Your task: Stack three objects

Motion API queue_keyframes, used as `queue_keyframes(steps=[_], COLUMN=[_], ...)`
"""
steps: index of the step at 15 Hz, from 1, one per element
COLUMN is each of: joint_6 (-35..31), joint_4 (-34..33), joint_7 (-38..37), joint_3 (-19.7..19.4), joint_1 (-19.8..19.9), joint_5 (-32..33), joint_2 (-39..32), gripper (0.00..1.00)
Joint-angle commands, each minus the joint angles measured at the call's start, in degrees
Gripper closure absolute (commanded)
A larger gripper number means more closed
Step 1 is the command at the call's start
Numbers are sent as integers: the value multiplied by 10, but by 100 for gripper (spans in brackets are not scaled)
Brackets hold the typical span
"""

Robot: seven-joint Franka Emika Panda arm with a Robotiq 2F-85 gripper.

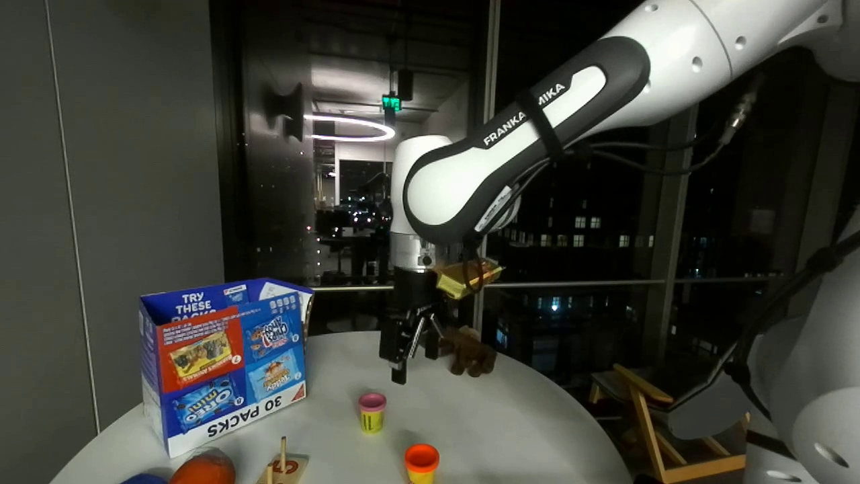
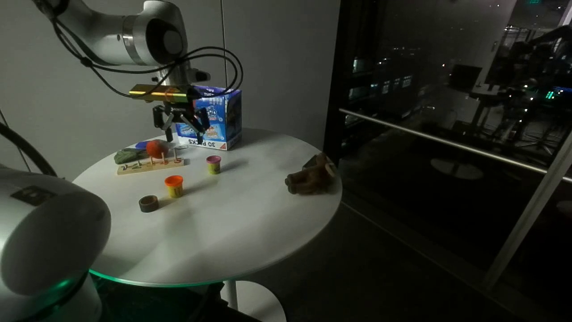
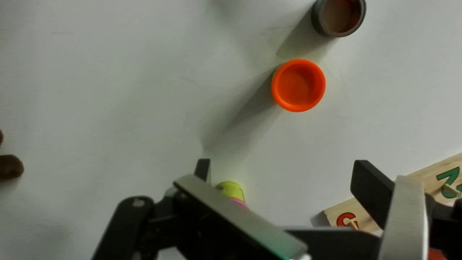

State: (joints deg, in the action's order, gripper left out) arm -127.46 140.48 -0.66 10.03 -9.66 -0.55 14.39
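Yellow plastic forms the bodies of two of the three pieces to be stacked: the orange-lidded yellow cylindrical tub (image 2: 174, 186) and the pink-lidded yellow cylindrical tub (image 2: 213, 165), both upright on the round white table (image 2: 250, 223). Third piece: a low, dark-brown hollow cylinder (image 2: 149, 207), nearest the orange-lidded tub, with all three standing apart in a loose row. Whether its bore runs right through cannot be told. The black two-fingered gripper (image 2: 184, 136) hangs above the table, its fingers spread and grasping nothing; in the wrist view one finger partly hides the pink-lidded tub.

Handling (judged). Each tub is probably light, though any filling would add weight, and the contents cannot be seen. The walls look stiff and smooth, hence somewhat apt to slip; breakage seems unlikely. Best hold: squarely across the middle of the body, below the lid, so that the lid takes no load and the tub lifts upright. The raised rim around the orange lid (image 3: 299, 85), evident in the wrist view, should help seat a piece set on top. The brown cylinder appears firm and light; its low wall offers little to grip, so the fingers should close across the outside diameter, tips near the table.
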Motion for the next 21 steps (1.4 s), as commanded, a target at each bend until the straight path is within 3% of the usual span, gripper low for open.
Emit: queue_keyframes(steps=[1,5,15,19,21], joint_6=[-7,4,-8,0,-3], joint_4=[-56,-118,-229,-253,-261], joint_7=[-47,-29,41,117,115], joint_3=[6,-6,-17,-8,-17], joint_1=[23,26,27,45,41], joint_5=[80,97,50,-24,-15], joint_2=[-47,-107,-275,-291,-282], gripper=[0,0,0,0,0])
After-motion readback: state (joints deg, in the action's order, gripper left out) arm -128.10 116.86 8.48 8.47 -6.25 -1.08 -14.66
